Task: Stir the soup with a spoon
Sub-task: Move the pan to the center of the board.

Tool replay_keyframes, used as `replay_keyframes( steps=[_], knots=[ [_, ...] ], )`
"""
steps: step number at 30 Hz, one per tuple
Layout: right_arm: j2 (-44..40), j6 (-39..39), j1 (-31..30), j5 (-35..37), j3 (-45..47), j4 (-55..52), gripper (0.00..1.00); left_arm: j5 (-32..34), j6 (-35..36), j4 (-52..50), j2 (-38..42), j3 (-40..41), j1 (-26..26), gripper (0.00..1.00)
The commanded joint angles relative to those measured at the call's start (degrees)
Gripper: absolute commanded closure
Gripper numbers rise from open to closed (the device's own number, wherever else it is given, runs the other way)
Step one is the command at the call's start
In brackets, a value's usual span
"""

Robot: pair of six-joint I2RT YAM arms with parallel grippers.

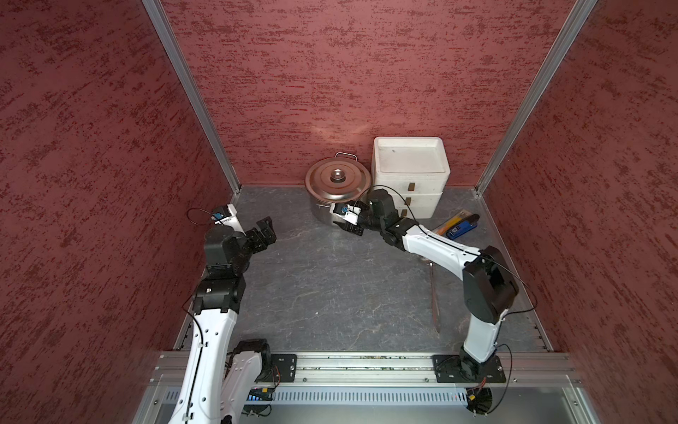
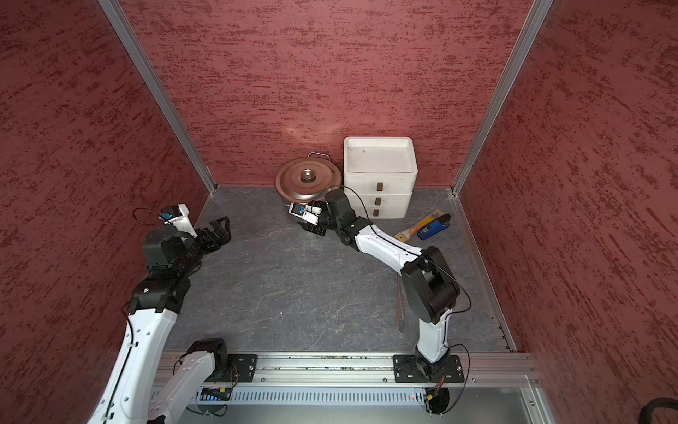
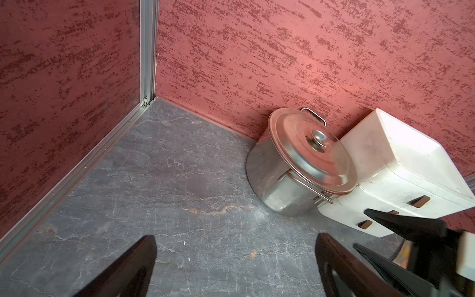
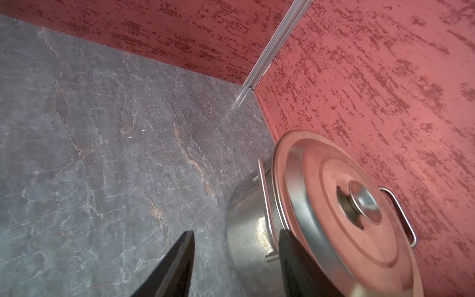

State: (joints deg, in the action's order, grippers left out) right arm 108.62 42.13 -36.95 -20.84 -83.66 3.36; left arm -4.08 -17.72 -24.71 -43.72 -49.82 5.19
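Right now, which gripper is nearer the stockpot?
Right. The right gripper is close up at the stockpot's near wall, beside its front loop handle. The left gripper hangs over the table, well off toward the robot's left.

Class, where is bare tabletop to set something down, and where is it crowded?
Free: grey marbled tabletop between left arm and right arm, and back-left corner beside the round steel stockpot. Crowded: back right, by the white stacked boxes.
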Motion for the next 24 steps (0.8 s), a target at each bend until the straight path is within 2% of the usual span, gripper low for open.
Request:
replay_keyframes(
  steps=[1, 9, 17, 24],
  knots=[
    [2.59, 2.36, -0.57, 1.88, -4.33, 1.52, 0.46, 0.85, 1.36, -3.35, 1.15, 0.72, 0.08, 0.00],
    [7.65, 7.50, -0.63, 5.02, -9.64, -1.80, 0.53, 3.11, 3.95, -4.62, 2.37, -0.22, 0.17, 0.00],
    [10.12, 15.99, -0.94, 8.45, -12.55, -5.33, 0.62, 4.35, 4.33, -3.08, 1.74, -0.38, 0.18, 0.00],
    [12.19, 15.69, -1.02, 9.29, -14.54, -5.87, 0.65, 4.99, 5.16, -2.60, 0.88, -0.98, 0.17, 0.00]
  ],
)
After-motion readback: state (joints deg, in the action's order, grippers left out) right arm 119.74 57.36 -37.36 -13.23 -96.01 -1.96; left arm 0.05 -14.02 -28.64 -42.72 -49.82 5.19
